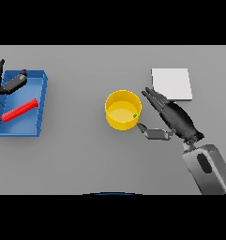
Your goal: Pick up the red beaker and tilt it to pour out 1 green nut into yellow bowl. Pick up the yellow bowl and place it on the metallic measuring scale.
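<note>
Right hand (177, 118) open-fingered just right of yellow bowl (123, 109), thumb perhaps touching its rim.

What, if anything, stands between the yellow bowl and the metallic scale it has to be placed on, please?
Only the right hand itself. Its straight fingers and thumb flank the yellow bowl on the side facing the metallic scale, with no other object on the grey table between bowl and scale.
</note>
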Robot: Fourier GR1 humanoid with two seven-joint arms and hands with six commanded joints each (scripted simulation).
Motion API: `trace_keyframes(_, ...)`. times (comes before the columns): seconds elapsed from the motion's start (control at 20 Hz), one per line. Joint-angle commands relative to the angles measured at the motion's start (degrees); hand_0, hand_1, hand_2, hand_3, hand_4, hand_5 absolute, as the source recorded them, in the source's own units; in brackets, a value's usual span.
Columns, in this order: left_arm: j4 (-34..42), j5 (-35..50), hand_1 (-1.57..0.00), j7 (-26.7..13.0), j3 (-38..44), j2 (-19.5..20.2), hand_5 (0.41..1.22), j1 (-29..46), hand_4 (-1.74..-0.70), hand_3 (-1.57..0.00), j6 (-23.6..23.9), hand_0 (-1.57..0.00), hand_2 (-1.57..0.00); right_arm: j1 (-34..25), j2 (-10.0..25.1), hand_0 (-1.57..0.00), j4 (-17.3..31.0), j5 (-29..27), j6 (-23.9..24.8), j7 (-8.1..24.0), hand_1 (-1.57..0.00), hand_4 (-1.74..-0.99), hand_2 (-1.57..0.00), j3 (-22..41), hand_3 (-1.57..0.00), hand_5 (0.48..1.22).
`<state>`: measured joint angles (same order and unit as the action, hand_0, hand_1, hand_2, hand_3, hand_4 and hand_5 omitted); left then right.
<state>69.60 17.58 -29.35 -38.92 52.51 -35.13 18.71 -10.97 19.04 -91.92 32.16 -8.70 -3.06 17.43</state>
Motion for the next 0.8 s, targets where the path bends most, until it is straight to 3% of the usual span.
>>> trace_keyframes(0.0,-0.3,0.0,0.00,-0.1,0.0,-0.3,0.708,-0.2,-0.80,0.00,0.0,0.00,0.00,-1.9,1.2,0.00,0.8,1.5,-1.4,-0.2,0.00,-1.278,0.00,1.2,0.00,0.669)
trace_keyframes(0.1,0.1,0.0,0.00,0.0,0.0,0.2,0.716,0.0,-0.79,0.00,-0.1,0.00,0.00,-5.6,3.2,0.00,2.4,4.6,-3.8,-0.9,0.00,-1.276,0.00,3.8,0.00,0.666)
trace_keyframes(0.3,-1.0,-0.2,0.00,0.8,-0.2,-0.5,0.723,-0.4,-0.80,0.00,-0.3,0.00,0.00,-10.9,3.9,0.00,6.4,6.7,-7.1,-3.0,0.00,-1.273,0.00,7.0,0.00,0.656)
trace_keyframes(0.75,-0.4,-0.3,0.00,0.7,-0.4,0.0,0.723,-0.4,-0.79,0.00,-0.4,0.00,0.00,-20.4,2.5,0.00,17.3,9.8,-12.9,-7.4,0.00,-1.246,0.00,13.2,0.00,0.686)
